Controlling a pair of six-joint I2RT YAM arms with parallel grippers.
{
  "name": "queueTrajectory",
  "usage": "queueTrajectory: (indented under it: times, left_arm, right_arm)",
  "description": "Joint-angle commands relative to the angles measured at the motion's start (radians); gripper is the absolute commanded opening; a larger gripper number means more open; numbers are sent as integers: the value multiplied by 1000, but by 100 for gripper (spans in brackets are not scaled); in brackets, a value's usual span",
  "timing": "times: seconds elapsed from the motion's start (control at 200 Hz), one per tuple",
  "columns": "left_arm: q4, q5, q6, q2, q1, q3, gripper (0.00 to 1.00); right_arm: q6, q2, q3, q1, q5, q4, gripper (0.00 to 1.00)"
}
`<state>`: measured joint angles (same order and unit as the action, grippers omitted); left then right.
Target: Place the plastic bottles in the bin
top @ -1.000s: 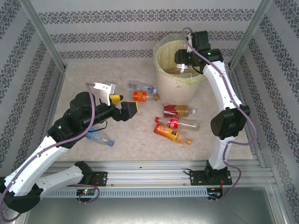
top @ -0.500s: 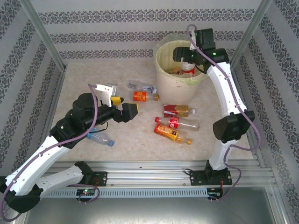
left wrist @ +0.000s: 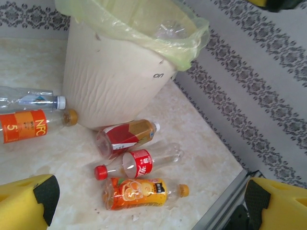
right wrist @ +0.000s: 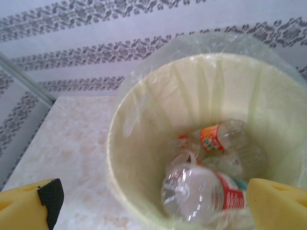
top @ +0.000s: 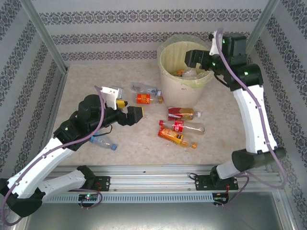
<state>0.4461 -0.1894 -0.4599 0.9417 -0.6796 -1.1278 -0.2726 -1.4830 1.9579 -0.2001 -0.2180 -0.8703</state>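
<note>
Left pincer point(top: 127, 108), right pincer point(right wrist: 156, 205) spread wide, empty; seven bottles point(top: 182, 113) on table point(top: 144, 155), one bin point(top: 178, 91)

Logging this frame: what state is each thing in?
bin: upright, bag-lined, partly filled.
bottles in the bin: lying jumbled at the bottom.
bottles on the table: seven, lying on their sides, capped.
left end effector: open, empty.
right end effector: open, empty, above the bin.

Pale marbled tabletop point(top: 144, 155), enclosed by grey-and-white wallpapered walls point(top: 120, 28) with ornamental stripes; slanted aluminium posts point(top: 48, 40) at the far corners; metal rails point(top: 153, 172) along the near edge.
</note>
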Motion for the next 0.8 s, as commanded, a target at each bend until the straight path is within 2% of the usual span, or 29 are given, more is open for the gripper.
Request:
queueTrajectory:
  times: [0.0,0.12,0.37,0.625,0.794]
  left_arm:
    - [55,30,19,31,-4,-38,100]
    - [67,36,3,70,-2,-47,100]
    - [113,50,-93,185,46,-77,100]
    - [105,25,-280,352,154,-114,100]
    - [52,-11,-425,470,239,-124,100]
  right_arm:
    - [-54,88,-114,-2,-104,20,98]
    - [-104,213,-271,-5,-175,80,98]
    - [-163,424,-519,-12,-242,103,98]
    - [-168,546,-673,-15,-340,97,98]
    - [-176,592,-738,-14,-354,92,98]
